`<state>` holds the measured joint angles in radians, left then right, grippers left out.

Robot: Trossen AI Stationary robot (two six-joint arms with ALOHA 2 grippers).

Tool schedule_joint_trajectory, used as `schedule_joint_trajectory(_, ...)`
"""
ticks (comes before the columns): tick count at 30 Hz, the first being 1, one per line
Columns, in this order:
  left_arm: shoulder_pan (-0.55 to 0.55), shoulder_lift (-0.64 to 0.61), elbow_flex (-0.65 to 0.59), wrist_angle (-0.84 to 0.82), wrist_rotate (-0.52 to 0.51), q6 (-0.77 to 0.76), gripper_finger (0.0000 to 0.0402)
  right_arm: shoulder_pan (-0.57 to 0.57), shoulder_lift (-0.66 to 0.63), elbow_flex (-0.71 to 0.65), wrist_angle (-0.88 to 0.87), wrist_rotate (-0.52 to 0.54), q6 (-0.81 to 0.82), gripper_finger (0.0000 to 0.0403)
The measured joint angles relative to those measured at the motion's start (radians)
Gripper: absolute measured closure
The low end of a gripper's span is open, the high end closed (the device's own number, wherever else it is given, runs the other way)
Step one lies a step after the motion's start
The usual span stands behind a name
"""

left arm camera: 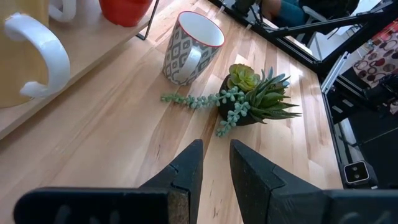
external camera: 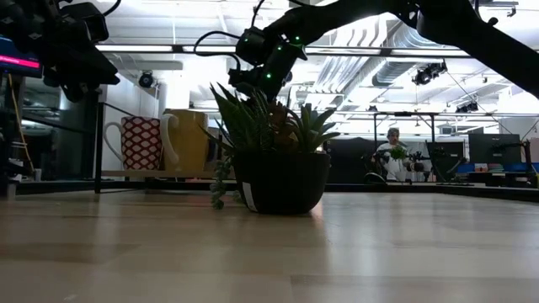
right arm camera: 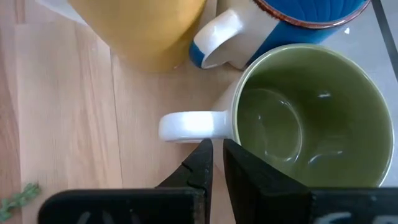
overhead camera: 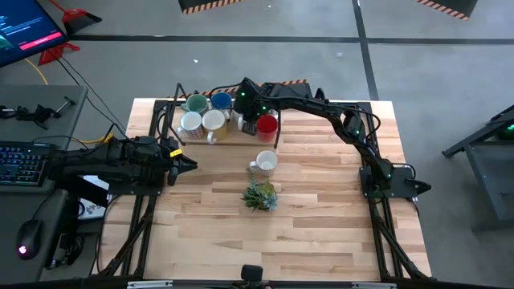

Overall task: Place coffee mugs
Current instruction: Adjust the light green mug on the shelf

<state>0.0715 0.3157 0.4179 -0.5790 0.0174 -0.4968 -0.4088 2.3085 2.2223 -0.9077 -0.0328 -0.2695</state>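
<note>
The right claw (overhead camera: 243, 102) hung over the mugs (overhead camera: 205, 112) clustered at the bench's (overhead camera: 321, 225) far edge, fingers nearly together at a green-lined mug's (right arm camera: 311, 118) rim, apparently gripping nothing. The left claw (overhead camera: 189, 163) waited slightly apart at the left edge. One mug (overhead camera: 263, 162) stood mid-bench beside the plant (overhead camera: 260, 195), open bench all around.

Small spiky green plant (overhead camera: 260, 196) in dark pot on wooden counter (overhead camera: 321, 233); keyboard (overhead camera: 20, 163) and mouse (overhead camera: 30, 236) off its edge.
</note>
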Motion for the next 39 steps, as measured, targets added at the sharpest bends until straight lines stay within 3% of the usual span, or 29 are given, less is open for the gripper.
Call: schedule_joint_trajectory(39,0.000,0.000,0.000,0.000,0.000,0.003,0.0330,0.017,0.000,0.000,-0.022,-0.099,0.000,0.0373)
